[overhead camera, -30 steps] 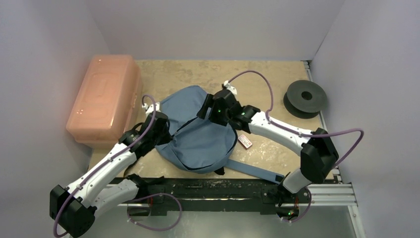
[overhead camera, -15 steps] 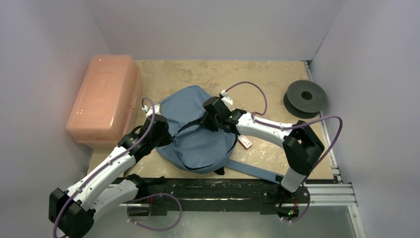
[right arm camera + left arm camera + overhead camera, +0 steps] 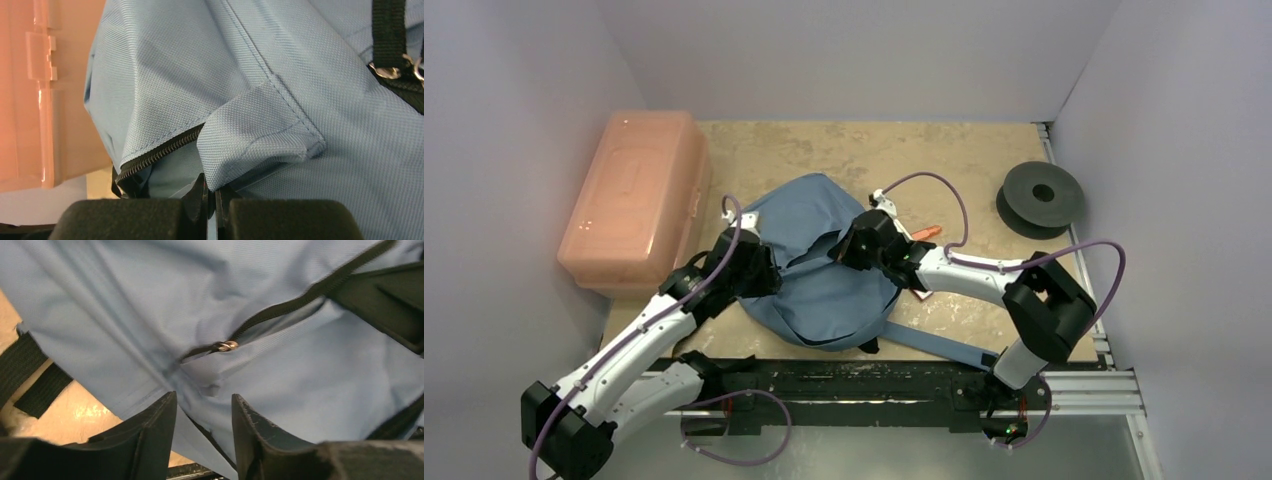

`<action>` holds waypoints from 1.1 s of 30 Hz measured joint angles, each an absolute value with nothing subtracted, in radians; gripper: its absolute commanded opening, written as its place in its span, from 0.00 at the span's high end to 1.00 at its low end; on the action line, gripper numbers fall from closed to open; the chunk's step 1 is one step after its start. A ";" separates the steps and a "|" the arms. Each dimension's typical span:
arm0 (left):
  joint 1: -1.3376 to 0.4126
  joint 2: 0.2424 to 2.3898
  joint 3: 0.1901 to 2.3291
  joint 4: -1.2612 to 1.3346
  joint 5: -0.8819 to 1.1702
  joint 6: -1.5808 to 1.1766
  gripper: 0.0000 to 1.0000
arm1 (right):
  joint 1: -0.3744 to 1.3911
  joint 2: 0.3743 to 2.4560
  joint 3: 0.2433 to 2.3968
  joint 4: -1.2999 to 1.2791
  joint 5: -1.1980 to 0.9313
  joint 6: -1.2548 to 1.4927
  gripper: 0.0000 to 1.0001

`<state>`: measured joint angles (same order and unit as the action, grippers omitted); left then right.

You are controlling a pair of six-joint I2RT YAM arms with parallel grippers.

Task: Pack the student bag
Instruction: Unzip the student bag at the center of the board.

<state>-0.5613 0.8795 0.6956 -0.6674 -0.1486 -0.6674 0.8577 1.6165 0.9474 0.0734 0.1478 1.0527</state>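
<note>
The student bag [image 3: 824,290], blue-grey fabric, lies flat mid-table with its black zipper [image 3: 300,297] partly undone; the metal pull [image 3: 226,345] sits at the closed end. My left gripper [image 3: 759,268] is moving just above the bag's left edge. In the left wrist view this left gripper [image 3: 202,399] is open, with bag cloth [image 3: 150,300] lying behind the gap. My right gripper [image 3: 849,245] is on the bag's upper middle. In the right wrist view the right gripper [image 3: 210,192] is shut on a fold of fabric [image 3: 260,140] beside the zipper opening [image 3: 160,150].
A salmon-pink plastic box [image 3: 634,200] stands left of the bag and shows in the right wrist view as the box [image 3: 30,100]. A black spool [image 3: 1041,197] sits at the right rear. A small red-and-white item [image 3: 921,284] and an orange item [image 3: 929,232] lie by the right arm. A bag strap [image 3: 944,345] trails toward the front edge.
My right gripper moved down onto the bag and closed on its fabric. My left gripper went from shut to open. The orange item came into view behind the right arm.
</note>
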 measured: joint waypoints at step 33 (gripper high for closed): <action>-0.698 1.567 1.454 -0.879 -0.334 -0.110 1.00 | 0.821 1.577 0.857 0.286 0.015 0.772 1.00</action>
